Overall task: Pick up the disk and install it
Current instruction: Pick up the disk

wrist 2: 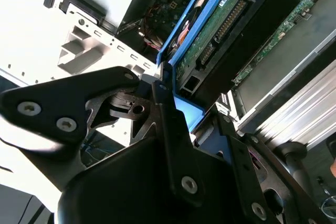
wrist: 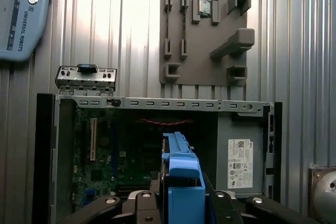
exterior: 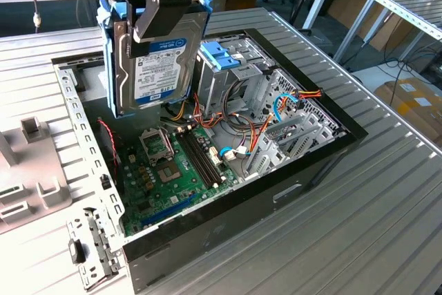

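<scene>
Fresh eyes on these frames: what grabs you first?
The disk, held on edge by the gripper above the open computer case, its blue side rails bright in the exterior view. Below it lies the green motherboard, with a tangle of coloured cables toward the exterior view's right.

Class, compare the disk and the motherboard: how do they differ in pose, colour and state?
The disk is held nearly upright in the pincer above the case; the motherboard lies flat on the case floor. The disk is dark metal with a white-and-blue label and blue rails; the motherboard is green. Both are flat computer parts.
</scene>
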Action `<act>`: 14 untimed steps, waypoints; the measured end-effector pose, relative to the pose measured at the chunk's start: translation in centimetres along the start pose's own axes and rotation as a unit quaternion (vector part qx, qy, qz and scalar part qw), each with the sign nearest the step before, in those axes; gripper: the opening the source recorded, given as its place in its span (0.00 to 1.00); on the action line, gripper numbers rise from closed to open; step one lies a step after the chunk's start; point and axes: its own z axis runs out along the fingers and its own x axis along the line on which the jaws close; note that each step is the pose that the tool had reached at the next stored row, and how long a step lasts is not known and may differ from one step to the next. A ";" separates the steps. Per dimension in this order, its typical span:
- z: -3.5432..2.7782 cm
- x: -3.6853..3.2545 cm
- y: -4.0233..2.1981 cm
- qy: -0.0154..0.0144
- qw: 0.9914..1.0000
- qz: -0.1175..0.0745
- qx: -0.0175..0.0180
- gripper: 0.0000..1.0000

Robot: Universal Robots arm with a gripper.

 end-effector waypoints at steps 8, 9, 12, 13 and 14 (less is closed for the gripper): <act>-0.06 0.54 -0.20 0.000 1.000 0.000 0.000 0.37; -0.06 0.60 -0.22 0.000 1.000 0.000 0.000 0.37; -0.09 0.80 -0.29 0.000 1.000 0.000 0.000 0.37; -0.11 0.96 -0.35 0.000 1.000 0.000 0.000 0.37; -0.11 1.02 -0.37 0.000 1.000 0.000 0.000 0.37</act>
